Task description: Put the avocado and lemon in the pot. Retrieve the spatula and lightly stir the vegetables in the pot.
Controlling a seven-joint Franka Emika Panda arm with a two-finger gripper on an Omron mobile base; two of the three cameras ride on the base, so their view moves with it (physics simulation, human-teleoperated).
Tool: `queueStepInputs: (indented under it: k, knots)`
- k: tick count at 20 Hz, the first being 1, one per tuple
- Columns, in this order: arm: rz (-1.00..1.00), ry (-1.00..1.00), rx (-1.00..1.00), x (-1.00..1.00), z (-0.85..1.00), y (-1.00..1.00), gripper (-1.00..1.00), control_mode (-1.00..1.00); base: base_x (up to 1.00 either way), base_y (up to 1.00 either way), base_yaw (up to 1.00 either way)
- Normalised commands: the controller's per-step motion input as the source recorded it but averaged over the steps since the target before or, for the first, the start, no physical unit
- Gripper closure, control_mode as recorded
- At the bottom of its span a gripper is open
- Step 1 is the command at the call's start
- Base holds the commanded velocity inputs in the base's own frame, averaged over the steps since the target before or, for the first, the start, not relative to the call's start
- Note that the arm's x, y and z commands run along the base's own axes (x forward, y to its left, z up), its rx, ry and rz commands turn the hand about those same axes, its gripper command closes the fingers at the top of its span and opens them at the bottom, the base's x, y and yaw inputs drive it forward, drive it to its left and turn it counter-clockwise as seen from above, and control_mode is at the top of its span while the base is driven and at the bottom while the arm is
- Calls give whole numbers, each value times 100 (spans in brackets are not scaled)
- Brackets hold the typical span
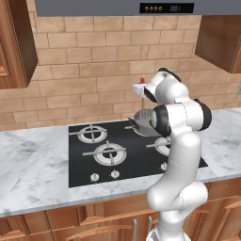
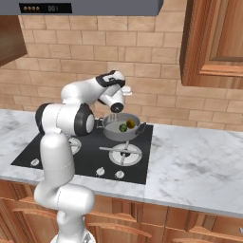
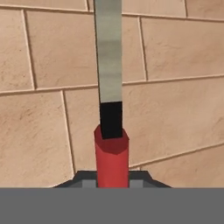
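Note:
My gripper (image 3: 112,178) is shut on the red handle of the spatula (image 3: 111,151). Its silver metal part hangs down from the handle toward the pot. The hand (image 1: 140,88) is raised above the back of the stove, over the pot (image 2: 110,131), and faces the wall. The grey pot sits on the rear right burner, and the arm partly covers the pot (image 1: 141,117) in the left base view. Inside it lie the green avocado (image 2: 123,127) and the yellow lemon (image 2: 130,124) side by side.
The black stovetop (image 1: 84,162) has several burners and front knobs, set in a marble counter (image 2: 199,161). A range hood (image 1: 141,7) hangs overhead, with wooden cabinets (image 2: 213,42) on both sides. The brick wall stands close behind the hand.

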Motion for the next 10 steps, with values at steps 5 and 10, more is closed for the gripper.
queueStepInputs:
  k: [5, 10]
  knots:
    - [7, 3, 3, -20, -9, -10, 100, -100, 0, 0, 0]
    - [9, 0, 0, -26, -10, -55, 100, -100, 0, 0, 0]
